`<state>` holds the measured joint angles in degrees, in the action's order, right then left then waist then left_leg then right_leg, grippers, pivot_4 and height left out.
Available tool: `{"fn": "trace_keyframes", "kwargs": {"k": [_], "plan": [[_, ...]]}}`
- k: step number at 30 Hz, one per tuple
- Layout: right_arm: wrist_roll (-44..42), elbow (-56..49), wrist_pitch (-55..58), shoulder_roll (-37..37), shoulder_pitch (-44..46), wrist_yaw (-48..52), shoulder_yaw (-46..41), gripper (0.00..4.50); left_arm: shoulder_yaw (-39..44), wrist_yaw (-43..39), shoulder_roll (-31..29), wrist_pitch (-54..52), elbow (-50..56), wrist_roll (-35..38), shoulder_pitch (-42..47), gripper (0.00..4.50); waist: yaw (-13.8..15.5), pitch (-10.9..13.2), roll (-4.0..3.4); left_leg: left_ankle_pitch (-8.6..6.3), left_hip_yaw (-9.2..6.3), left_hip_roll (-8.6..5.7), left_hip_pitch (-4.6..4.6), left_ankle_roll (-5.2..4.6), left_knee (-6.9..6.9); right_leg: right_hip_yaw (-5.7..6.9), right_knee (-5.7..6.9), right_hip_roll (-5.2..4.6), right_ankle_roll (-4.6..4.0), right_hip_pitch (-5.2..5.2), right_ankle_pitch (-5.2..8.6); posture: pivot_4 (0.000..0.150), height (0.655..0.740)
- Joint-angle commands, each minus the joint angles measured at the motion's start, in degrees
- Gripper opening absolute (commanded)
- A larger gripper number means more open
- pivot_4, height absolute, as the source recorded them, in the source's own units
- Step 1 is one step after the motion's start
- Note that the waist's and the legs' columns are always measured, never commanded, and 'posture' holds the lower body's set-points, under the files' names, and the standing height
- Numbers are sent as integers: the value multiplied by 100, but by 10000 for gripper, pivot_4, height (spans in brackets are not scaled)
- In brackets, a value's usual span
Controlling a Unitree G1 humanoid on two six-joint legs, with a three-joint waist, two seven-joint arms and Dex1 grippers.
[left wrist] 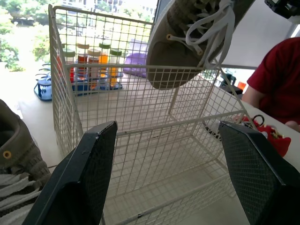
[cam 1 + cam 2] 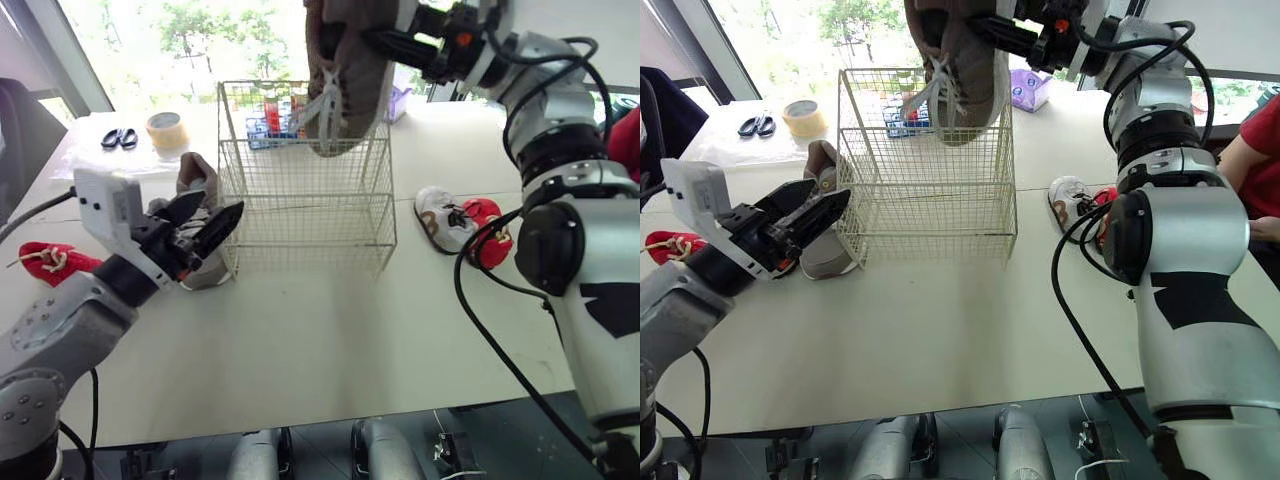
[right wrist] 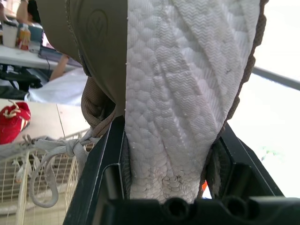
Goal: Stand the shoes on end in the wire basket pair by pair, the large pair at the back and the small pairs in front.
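We are seeing the right jaws clamping on the large brown shoe, one side pressing on its white sole and the other on the upper, and holding it high with its toe pointing down and its laces dangling. The shoe is hanging over the open top of the wire basket, toward the back (we cannot tell whether the toe is below the rim). The left jaws are standing partly open with nothing in them, low and just beside the basket's left wall. Its partner shoe is lying on the bench just beside them, against that same wall. To the right of the basket, a small white shoe and a small red shoe are lying side by side, touching. Another small red shoe is lying well apart at the bench's far left. Behind the basket we are noticing a rack of tubes and a purple pack, with scissors and a tape roll at the back left. A person's red sleeve is showing at the right.
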<state>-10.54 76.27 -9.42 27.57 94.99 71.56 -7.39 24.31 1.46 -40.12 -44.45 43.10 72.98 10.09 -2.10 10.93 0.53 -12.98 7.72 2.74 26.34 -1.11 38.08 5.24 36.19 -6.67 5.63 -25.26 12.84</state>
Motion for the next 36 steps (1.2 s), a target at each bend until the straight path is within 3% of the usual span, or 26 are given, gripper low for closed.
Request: {"fn": "trace_keyframes", "kwargs": {"k": [1, 6, 12, 26, 31, 34, 36], "plan": [[291, 51, 11, -99, -24, -419, -13, 16207, -9, -20, -11, 204, 64, -29, 16, 35052, -3, 0, 0, 0, 1, 0, 0, 0, 0, 0, 0, 0, 0, 0, 0, 1500, 7351], [624, 87, -138, -167, -140, -942, 33, 16207, -137, -9, -8, 281, -45, -82, 99, 35052, -10, -4, -1, 1, 4, 0, -14, 2, 0, 0, 3, 0, -2, 12, -1, 1500, 7351], [737, 78, -142, -109, -133, -1032, -92, 44735, -248, -112, 44, 348, -150, -194, 86, 35411, -7, -5, -1, -1, 3, 0, -58, 6, 0, 2, 0, 0, -4, 54, -2, 1500, 7351], [615, -94, -151, 345, -230, -479, -457, 44735, -587, -481, 171, 353, -610, -485, 507, 35411, -9, -1, -6, 1, 11, 0, -55, 4, -7, 0, 0, 2, -4, 48, -2, 1500, 7351], [233, -488, -237, 794, -475, -27, -725, 44735, 37, -268, -183, 193, -1092, 187, 811, 35411, -1, 0, -6, 0, 3, 1, -55, 4, -7, 0, -2, 1, -4, 48, -2, 1500, 7351], [-43, -995, 14, 1018, -638, 402, -816, 45000, 358, -267, -496, 62, -1668, 720, 1281, 42336, -14, 1, -6, 0, -1, 2, -57, 4, -7, -1, 0, 1, -4, 48, -2, 1500, 7351], [-152, -1484, 280, 1126, -801, 538, -772, 45000, 331, -183, -825, -78, -2223, 542, 1710, 44482, -10, 1, -6, 0, 1, 2, -60, 3, -7, -2, 1, 1, -3, 49, -2, 1500, 7351]]}}
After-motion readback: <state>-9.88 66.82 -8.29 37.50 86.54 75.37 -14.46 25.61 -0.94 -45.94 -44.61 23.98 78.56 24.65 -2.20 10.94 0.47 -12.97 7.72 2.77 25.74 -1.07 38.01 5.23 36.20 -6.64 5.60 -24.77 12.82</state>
